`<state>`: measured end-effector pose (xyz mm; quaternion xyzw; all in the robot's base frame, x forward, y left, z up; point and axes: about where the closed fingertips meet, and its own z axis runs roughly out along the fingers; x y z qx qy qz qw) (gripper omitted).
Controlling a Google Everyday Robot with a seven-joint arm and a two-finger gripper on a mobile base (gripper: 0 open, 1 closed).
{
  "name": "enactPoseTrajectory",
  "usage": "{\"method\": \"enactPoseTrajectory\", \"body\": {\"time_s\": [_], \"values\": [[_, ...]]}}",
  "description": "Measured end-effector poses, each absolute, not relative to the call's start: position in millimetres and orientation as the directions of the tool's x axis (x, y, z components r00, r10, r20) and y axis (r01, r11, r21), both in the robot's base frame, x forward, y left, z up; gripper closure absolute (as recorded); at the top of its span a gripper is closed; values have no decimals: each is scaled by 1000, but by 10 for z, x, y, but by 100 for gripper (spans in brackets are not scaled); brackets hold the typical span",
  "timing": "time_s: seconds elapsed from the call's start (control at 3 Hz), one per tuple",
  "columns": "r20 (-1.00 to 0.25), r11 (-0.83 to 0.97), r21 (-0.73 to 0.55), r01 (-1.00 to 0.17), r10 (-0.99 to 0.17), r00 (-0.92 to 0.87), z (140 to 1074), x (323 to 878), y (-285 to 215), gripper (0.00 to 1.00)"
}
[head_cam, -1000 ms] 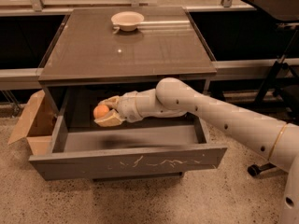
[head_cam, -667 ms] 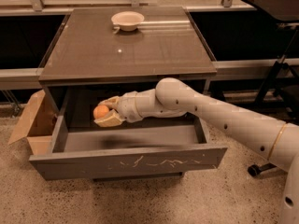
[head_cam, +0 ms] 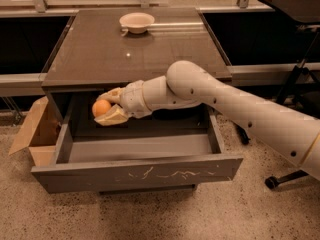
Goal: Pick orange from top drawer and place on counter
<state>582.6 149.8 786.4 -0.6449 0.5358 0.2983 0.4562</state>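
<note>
Counter (head_cam: 100,59) above | gripper (head_cam: 107,105) over top drawer (head_cam: 135,171) grips orange (head_cam: 100,107) | orange partly hidden

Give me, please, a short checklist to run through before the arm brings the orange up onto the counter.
1. Grasp: the gripper is at the left rear of the top drawer, jaws closed on the orange: ok.
2. Orange lifted off the drawer floor: ok.
3. Top drawer pulled open: ok.
4. Clearance to the front edge of the counter just above the gripper: cannot tell.
5. Bare counter in front of the bowl for placing: ok.
</note>
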Motion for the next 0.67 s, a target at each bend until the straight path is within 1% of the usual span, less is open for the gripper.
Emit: {"method": "enactPoseTrajectory", "body": {"time_s": [0.33,0.67], "values": [[-840,-8,-354,-935,-437,322,8414,5740,1365,100],[-840,-8,-354,-935,-437,322,8414,5740,1365,100]]}}
